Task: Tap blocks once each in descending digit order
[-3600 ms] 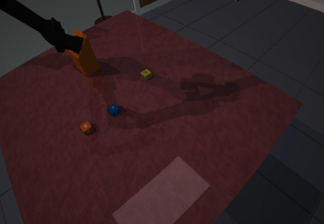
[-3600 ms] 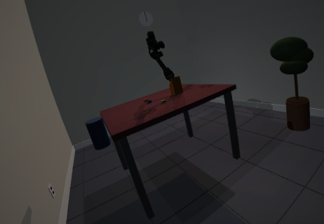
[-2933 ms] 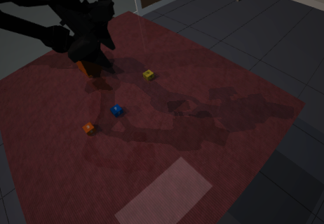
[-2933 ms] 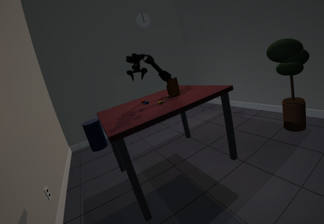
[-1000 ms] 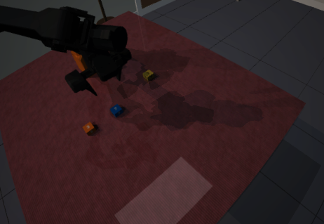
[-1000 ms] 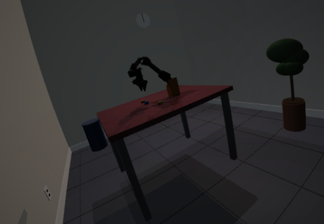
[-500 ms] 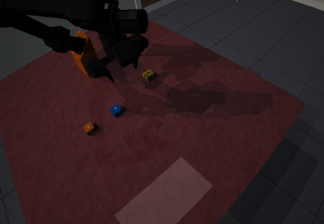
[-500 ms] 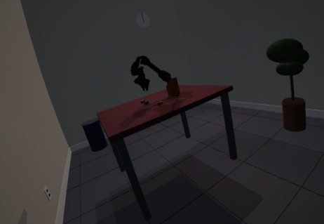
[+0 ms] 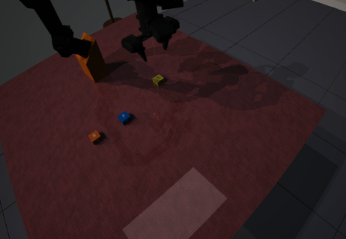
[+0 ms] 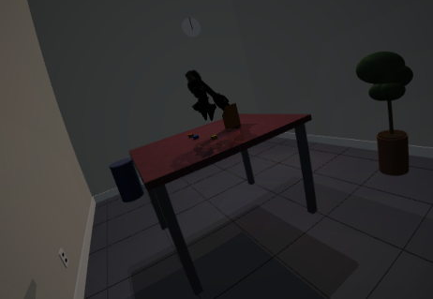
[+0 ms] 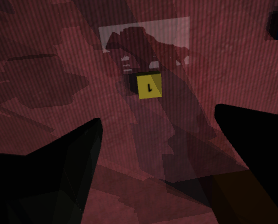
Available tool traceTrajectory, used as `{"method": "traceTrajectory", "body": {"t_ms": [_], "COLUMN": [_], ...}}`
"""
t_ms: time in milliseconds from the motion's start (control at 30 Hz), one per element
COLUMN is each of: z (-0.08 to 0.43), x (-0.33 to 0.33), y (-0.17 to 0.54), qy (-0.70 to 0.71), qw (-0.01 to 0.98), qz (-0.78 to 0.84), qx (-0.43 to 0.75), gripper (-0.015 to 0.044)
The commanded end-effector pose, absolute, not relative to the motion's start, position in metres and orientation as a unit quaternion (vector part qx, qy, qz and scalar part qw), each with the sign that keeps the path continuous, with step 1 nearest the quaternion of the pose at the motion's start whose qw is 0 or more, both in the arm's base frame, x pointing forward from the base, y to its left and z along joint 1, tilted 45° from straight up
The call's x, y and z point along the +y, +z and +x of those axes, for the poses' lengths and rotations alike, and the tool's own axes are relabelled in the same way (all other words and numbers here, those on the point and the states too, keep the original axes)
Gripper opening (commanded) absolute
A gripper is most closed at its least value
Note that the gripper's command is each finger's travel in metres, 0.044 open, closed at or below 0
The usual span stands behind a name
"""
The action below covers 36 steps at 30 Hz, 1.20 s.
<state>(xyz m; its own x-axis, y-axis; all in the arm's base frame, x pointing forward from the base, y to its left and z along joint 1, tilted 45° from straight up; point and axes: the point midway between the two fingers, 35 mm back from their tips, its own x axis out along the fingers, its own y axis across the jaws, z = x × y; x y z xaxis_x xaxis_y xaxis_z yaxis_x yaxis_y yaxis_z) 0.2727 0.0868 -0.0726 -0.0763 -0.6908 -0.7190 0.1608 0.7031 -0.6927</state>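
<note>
A yellow block point(image 9: 158, 79) point(image 10: 214, 137) point(image 11: 149, 86) shows a dark 1 in the wrist view. It lies just beyond the fingertips' line there, between the two fingers sideways. A blue block point(image 9: 123, 118) point(image 10: 196, 137) with a white digit that looks like 7 lies nearer the camera in the top view. An orange block point(image 9: 94, 136) point(image 10: 190, 135) lies beside it, its white digit small, looking like 3. My gripper point(image 9: 155, 55) point(image 10: 208, 119) point(image 11: 157, 117) is open and empty, pointing down above the table, nearest the yellow block and touching no block.
The red table point(image 9: 67, 171) point(image 10: 164, 158) carries everything. A tall orange wedge-shaped body point(image 9: 96, 64) point(image 10: 231, 117) point(image 11: 242, 195) stands by the arm's base. A pale rectangle point(image 9: 176, 205) point(image 11: 175, 31) lies on the table. Arm shadows cross the surface around the yellow block.
</note>
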Motion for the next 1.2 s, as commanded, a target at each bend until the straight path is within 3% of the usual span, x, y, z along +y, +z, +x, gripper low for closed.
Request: {"method": "traceTrajectory", "body": {"t_ms": [0,433,833,1100,1167], "z": [0.273,0.274,0.292,0.290,0.291], "x": [0.090,0.088,-0.049,-0.055,-0.062], "y": [-0.076,-0.073,0.056,0.060,0.052], "qy": [-0.329,-0.329,-0.331,-0.333,-0.332], "qw": [0.650,0.650,0.649,0.648,0.649], "qz": [-0.198,-0.198,-0.201,-0.202,-0.201], "qx": [0.656,0.656,0.655,0.654,0.655], "gripper": [0.0400,0.0400,0.0400,0.0400,0.0348]}}
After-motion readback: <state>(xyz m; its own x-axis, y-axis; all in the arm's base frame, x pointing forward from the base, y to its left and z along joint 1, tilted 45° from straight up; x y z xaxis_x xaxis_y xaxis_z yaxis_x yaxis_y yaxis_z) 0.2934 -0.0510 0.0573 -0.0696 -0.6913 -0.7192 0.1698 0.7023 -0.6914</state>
